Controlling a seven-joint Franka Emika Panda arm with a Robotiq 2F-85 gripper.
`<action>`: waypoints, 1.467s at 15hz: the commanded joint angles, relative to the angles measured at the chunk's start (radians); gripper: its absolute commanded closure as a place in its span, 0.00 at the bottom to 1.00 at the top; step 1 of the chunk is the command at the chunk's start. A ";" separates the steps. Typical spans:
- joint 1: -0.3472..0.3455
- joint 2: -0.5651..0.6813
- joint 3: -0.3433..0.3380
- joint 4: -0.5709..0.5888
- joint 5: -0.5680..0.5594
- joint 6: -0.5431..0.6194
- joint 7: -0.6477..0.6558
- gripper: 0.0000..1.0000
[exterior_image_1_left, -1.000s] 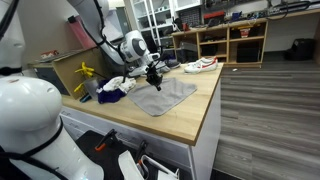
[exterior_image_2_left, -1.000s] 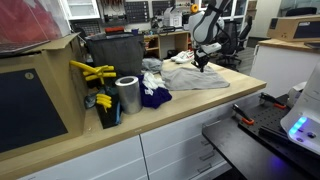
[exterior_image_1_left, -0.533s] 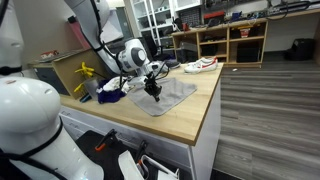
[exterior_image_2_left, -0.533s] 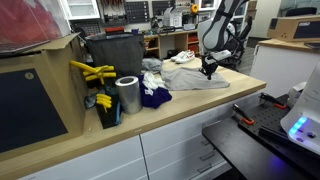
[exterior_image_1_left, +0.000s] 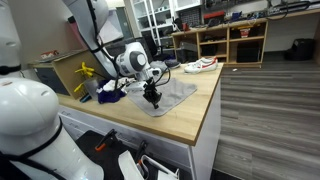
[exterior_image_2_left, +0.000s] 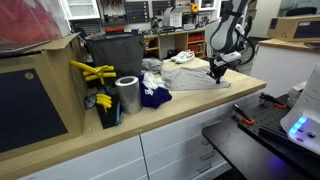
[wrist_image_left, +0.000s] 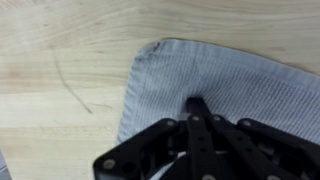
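1 gripper (wrist_image_left: 197, 105) near grey cloth (wrist_image_left: 250, 80) edge, open wooden counter (wrist_image_left: 60, 60) beyond.

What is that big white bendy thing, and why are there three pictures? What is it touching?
That is a robot arm, a machine that a person steers. At its end is a gripper, two fingers that work like a pincer. Two pictures come from cameras standing in the room, looking at the wooden table from different sides. The third comes from a camera on the arm's wrist, looking straight down past the fingers. On the table lies a grey cloth, and the gripper's tip is down on it near one edge. The fingers look pressed together; whether they pinch the cloth, I cannot tell. Nearby are a dark blue cloth, a silver roll and a pair of white shoes.
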 joint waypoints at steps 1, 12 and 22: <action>-0.031 -0.017 -0.046 -0.050 -0.068 0.039 -0.038 1.00; -0.126 -0.108 -0.086 -0.115 -0.091 -0.048 -0.157 1.00; -0.088 -0.256 0.086 -0.064 -0.043 -0.219 -0.082 0.22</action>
